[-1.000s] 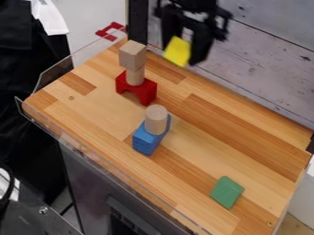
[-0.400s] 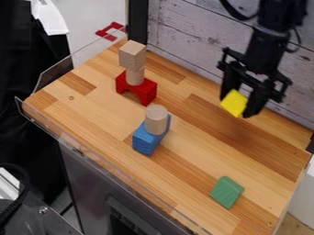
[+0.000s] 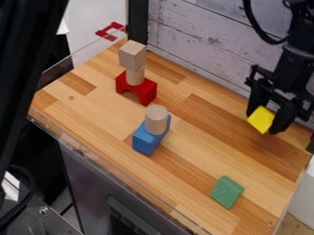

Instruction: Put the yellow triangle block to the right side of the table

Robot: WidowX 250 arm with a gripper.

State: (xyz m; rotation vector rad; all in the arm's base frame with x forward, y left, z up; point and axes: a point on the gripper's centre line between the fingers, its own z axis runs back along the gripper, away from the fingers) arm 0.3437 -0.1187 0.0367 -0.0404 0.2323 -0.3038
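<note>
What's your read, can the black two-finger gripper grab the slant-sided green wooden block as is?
Probably not: the gripper holds the angular yellow wooden block. Otherwise, nothing seems to stand between it and the green block.

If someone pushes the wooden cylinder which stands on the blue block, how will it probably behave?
The wooden cylinder would probably tip or slide off, since it stands upright on the small blue block. Once fallen, it may roll, because its side is round. It looks like solid wood, so likely stiff.
</note>
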